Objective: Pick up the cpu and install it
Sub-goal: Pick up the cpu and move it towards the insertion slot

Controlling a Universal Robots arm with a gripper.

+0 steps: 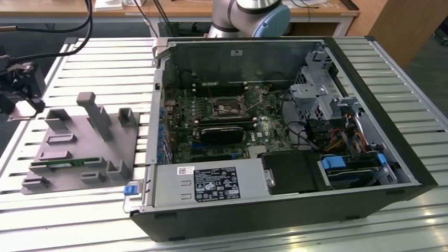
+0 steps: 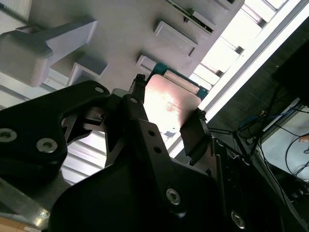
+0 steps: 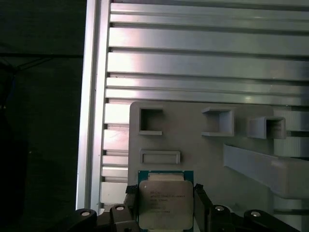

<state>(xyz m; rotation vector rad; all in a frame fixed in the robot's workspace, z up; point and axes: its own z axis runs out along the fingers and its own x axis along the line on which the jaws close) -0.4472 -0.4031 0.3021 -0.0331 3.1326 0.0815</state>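
Fingers (image 3: 131,203) of your gripper (image 3: 164,191) pinched the cpu (image 3: 165,205) by two opposite edges, just over the rim of the grey tray (image 3: 193,145); you needed it flat, centred, squeezed only at those edges.

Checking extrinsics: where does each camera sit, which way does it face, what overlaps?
Exterior view: raised, looking down into the open case; arm beyond it, gripper at the exterior view's left.
First wrist view: on the wrist, facing down past the gripper onto the cpu and tray.
Second wrist view: on the wrist, looking obliquely along the gripper's black body at the cpu.
Shared: both wrist views show the gripped cpu with the tray behind.
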